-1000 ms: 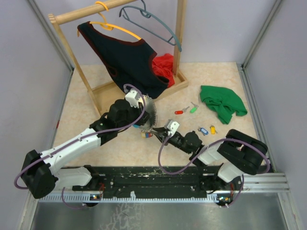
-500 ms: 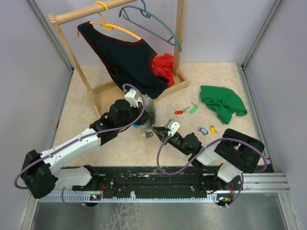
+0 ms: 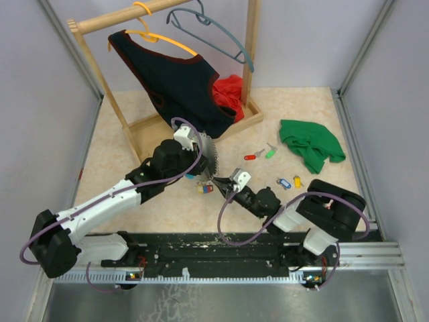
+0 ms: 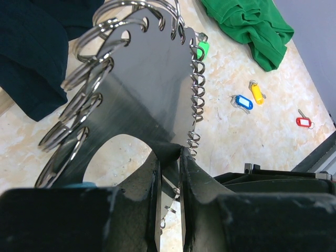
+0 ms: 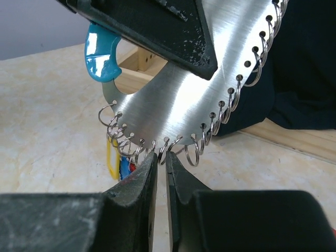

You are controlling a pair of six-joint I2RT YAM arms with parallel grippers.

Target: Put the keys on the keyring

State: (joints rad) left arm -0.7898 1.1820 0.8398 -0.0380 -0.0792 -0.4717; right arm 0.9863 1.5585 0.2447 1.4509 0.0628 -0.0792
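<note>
Left arm [image 3: 114, 201] extended forward, left gripper [image 4: 168, 152] clamped on the keyring [image 4: 147, 79]. Right arm [image 3: 295, 215] folded low, reaching leftward; right gripper [image 5: 159, 157] nips the keyring's rim, jaws nearly together.

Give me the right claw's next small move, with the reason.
Probably finish pinching the small ring between its fingertips: the right claw stands almost closed there, at the lower rim of the keyring that the left claw clamps.

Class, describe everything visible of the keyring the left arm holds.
The keyring is a shiny metal plate, fan-shaped with a round cutout, its curved edge punched with holes carrying small wire rings. A light-blue piece sits beside the cutout. The left claw clamps the plate; the right claw reaches a bottom ring, near dangling coloured keys.
</note>
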